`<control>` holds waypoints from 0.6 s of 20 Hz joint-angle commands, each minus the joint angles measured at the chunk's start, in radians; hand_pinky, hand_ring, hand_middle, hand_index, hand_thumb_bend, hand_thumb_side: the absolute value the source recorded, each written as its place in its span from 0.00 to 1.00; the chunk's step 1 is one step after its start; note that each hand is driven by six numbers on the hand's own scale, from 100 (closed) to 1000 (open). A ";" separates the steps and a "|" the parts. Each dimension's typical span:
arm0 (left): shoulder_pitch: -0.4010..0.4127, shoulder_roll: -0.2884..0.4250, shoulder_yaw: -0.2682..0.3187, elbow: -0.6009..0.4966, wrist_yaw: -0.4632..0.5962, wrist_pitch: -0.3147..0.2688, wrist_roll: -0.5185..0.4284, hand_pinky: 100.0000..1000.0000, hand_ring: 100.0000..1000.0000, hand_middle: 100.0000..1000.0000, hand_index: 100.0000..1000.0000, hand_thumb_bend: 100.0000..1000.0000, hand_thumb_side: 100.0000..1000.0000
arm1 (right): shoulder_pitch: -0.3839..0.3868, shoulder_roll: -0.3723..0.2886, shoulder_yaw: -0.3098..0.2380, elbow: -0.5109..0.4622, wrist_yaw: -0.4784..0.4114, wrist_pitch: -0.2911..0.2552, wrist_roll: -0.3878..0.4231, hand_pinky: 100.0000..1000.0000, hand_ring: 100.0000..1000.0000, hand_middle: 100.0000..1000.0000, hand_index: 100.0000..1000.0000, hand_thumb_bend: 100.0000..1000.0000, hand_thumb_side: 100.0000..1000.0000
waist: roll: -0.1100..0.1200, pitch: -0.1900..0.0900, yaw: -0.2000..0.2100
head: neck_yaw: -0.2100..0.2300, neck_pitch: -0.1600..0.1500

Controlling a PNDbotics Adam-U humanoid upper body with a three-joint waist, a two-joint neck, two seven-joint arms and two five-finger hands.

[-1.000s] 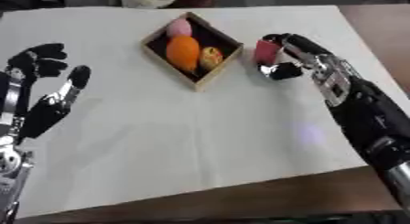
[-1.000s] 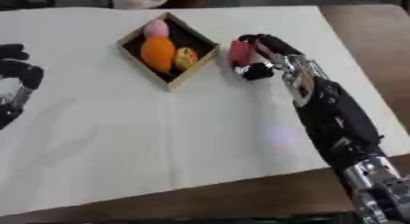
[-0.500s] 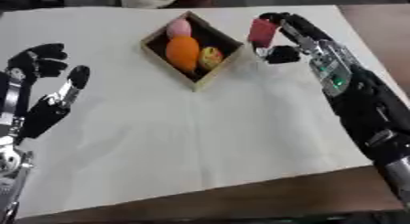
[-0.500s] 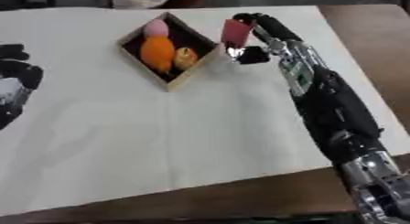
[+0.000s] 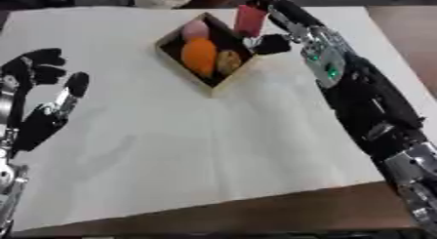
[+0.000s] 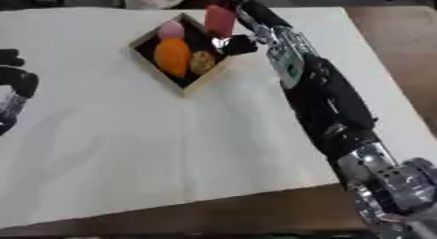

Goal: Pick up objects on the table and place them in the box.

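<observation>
Three items fill the box [image 5: 189, 69]: pink [image 5: 195, 30], orange [image 5: 200, 56], tan [image 5: 228, 61].

White-covered table [image 5: 213, 150]; wooden box [image 5: 210, 87] on it, far centre.

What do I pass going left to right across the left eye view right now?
Left hand open near the left edge → orange item in the box → red object held in the right hand.

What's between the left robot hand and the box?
Only bare white table cover between the left robot hand and the box, per the left eye view.
</observation>
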 commanded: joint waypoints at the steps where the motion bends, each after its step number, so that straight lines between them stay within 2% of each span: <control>1: -0.014 0.006 -0.001 -0.023 0.002 -0.002 -0.006 0.68 0.64 0.63 0.78 0.54 0.68 | -0.029 0.013 -0.011 0.021 0.045 0.004 -0.010 0.83 0.85 0.86 0.98 0.08 0.54 | 0.003 -0.024 0.006 | -0.008 -0.012; 5: -0.012 0.006 0.001 -0.023 0.003 -0.001 -0.004 0.68 0.64 0.63 0.78 0.54 0.68 | -0.028 0.018 -0.012 0.021 0.077 0.000 -0.015 0.87 0.90 0.97 1.00 0.16 0.58 | 0.001 -0.023 0.008 | -0.008 -0.014; 12: -0.008 0.007 0.004 -0.019 0.003 -0.002 0.000 0.68 0.64 0.63 0.78 0.54 0.68 | -0.032 -0.008 -0.001 -0.027 0.081 -0.024 -0.020 0.88 0.93 1.00 1.00 0.20 0.57 | -0.004 -0.028 -0.011 | 0.001 -0.015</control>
